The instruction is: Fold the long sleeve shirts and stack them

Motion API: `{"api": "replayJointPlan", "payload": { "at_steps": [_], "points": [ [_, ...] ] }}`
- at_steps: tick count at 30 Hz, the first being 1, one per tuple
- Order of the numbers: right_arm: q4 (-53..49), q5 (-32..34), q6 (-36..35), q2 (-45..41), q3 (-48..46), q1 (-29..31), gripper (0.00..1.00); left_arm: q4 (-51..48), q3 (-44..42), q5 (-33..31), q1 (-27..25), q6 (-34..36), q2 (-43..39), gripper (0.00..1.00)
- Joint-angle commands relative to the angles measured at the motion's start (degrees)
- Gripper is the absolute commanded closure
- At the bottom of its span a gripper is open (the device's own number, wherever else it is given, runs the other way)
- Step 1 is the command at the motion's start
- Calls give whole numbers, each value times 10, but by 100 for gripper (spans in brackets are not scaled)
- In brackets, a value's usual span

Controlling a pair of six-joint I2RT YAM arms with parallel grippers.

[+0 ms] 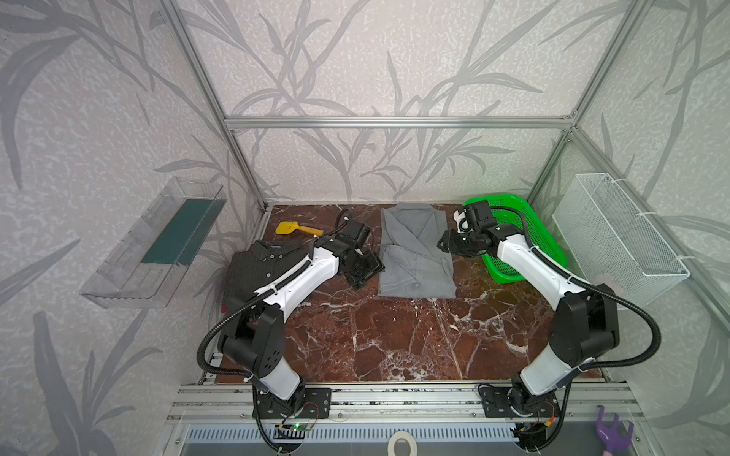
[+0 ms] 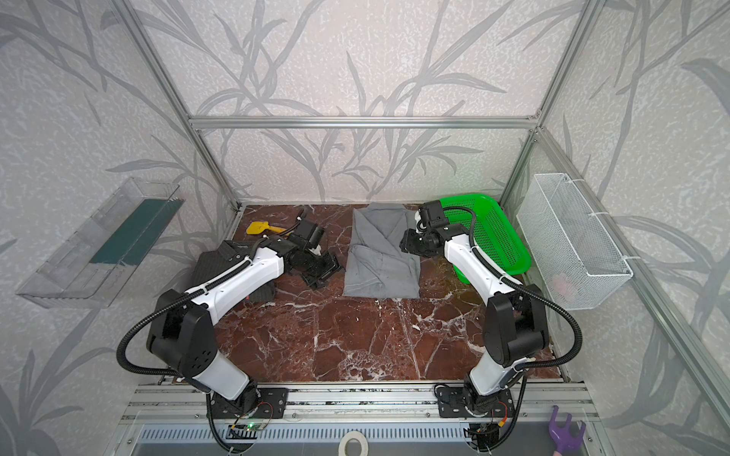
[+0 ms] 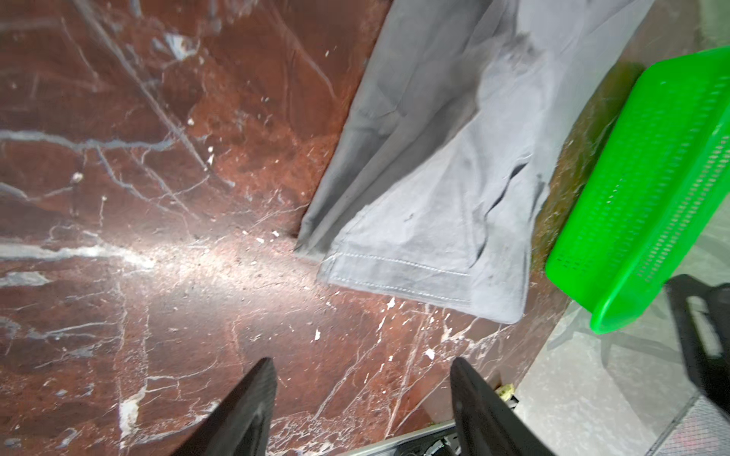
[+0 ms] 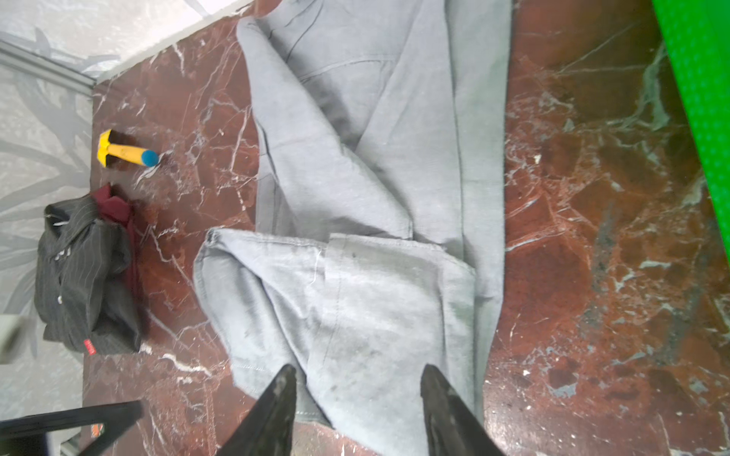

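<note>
Grey shirt [image 1: 415, 246], long axis front-to-back

A plain light-grey collared button-up cloth shirt [image 1: 416, 252] lies flat just right of centre in both top views, folded into a long rectangle. A sleeve runs diagonally across it, and a stitched edge is doubled over its lower half (the cloth looks faintly smudged). Well apart, at centre-left, sits a dark charcoal pinstriped collared buttoned shirt [image 1: 253, 270], folded compact with its collar toward the upper frame. A dark red garment [image 4: 118, 209] peeks from beneath it — only an edge shows.
</note>
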Motion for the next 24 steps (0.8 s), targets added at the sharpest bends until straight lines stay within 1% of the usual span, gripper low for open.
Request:
{"api": "replayJointPlan", "payload": {
  "at_steps": [1,4,8,12,15,19,24],
  "points": [
    [-16,-34,-15,-8,-1,18,49,23,-34,12,-15,24,-1,30],
    [12,-61,-16,-19,-31,51,49,40,-60,-2,-34,36,11,30],
    [21,-69,-30,-1,-52,78,49,55,-49,-1,-46,47,43,30],
    [22,-60,-37,14,-71,79,50,66,-24,-14,-54,56,70,29],
    [24,-49,-44,10,-79,79,50,67,-6,-17,-59,66,89,29],
    [22,-37,-57,15,-81,79,50,63,16,-37,-58,83,123,29],
    [22,-32,-60,20,-83,78,50,76,42,-46,-57,98,159,29]
  ]
}}
